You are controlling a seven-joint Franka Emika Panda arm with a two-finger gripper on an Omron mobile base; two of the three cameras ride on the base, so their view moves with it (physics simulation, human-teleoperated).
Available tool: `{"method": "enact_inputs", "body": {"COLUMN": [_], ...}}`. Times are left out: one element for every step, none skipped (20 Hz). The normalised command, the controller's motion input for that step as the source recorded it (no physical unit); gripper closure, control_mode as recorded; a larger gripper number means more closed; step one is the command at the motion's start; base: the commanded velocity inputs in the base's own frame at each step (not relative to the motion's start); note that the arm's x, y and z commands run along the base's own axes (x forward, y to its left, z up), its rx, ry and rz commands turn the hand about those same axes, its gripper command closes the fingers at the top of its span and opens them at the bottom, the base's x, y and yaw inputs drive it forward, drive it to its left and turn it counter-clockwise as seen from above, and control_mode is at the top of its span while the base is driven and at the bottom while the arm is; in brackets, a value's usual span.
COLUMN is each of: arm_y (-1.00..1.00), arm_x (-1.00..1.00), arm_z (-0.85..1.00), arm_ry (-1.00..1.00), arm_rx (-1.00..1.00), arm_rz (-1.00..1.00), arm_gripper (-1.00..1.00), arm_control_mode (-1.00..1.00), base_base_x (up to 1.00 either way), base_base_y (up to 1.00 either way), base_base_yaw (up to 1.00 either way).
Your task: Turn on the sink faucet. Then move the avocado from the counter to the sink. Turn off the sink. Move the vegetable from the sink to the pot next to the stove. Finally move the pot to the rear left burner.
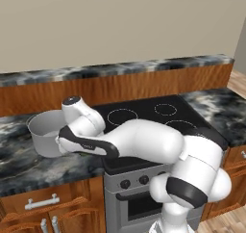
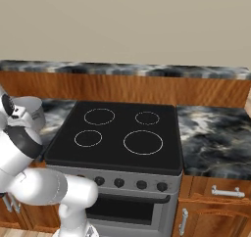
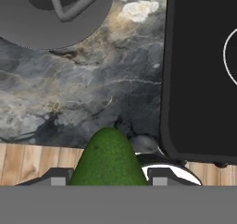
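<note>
A dark green avocado (image 3: 109,157) sits between the fingertips of my gripper (image 3: 109,180), which is shut on it and holds it above the marbled counter (image 3: 83,93). The grey pot (image 3: 51,19) with its handle stands on that counter beyond the avocado, at the upper left of the hand view. In the base views the pot (image 1: 44,131) (image 2: 32,109) stands just left of the black stove (image 1: 149,112) (image 2: 122,133), with my hand close beside it. The rear left burner (image 2: 99,116) (image 1: 121,115) is bare.
The stove's raised edge (image 3: 166,79) runs along the right of the hand view, close to the avocado. More marbled counter (image 2: 215,133) lies right of the stove. A wooden backsplash (image 2: 122,86) runs behind, and drawers (image 1: 41,203) sit below the counter's front edge.
</note>
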Motion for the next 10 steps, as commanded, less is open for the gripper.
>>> {"method": "enact_inputs", "body": {"arm_y": [0.00, 0.04, 0.06, 0.09, 0.07, 0.04, 0.05, 0.02, 0.00, 0.00], "arm_x": [0.00, 0.08, 0.11, 0.20, 0.24, 0.31, 0.36, 0.09, 0.00, 0.00], "arm_z": [0.57, 0.51, 0.50, 0.48, 0.46, 0.40, 0.29, 0.17, 0.00, 0.00], "arm_ry": [-0.01, 0.00, 0.00, 0.00, 0.00, 0.00, 0.00, 0.00, 0.00, 0.00], "arm_rx": [0.00, 0.00, 0.00, 0.00, 0.00, 0.00, 0.00, 0.00, 0.00, 0.00], "arm_rz": [-0.11, -0.11, -0.11, -0.10, -0.08, -0.03, -0.03, 0.00, 0.00, 0.00], "arm_gripper": [1.00, 1.00, 1.00, 1.00, 1.00, 1.00, 1.00, 1.00, 1.00, 1.00], "arm_control_mode": [-1.00, -1.00, -1.00, -1.00, -1.00, -1.00, -1.00, -1.00, -1.00, -1.00], "base_base_x": [0.00, 0.00, 0.00, 0.00, 0.00, 0.00, 0.00, 0.00, 0.00, 0.00], "base_base_y": [0.00, 0.00, 0.00, 0.00, 0.00, 0.00, 0.00, 0.00, 0.00, 0.00], "base_base_yaw": [0.00, 0.00, 0.00, 0.00, 0.00, 0.00, 0.00, 0.00, 0.00, 0.00]}}
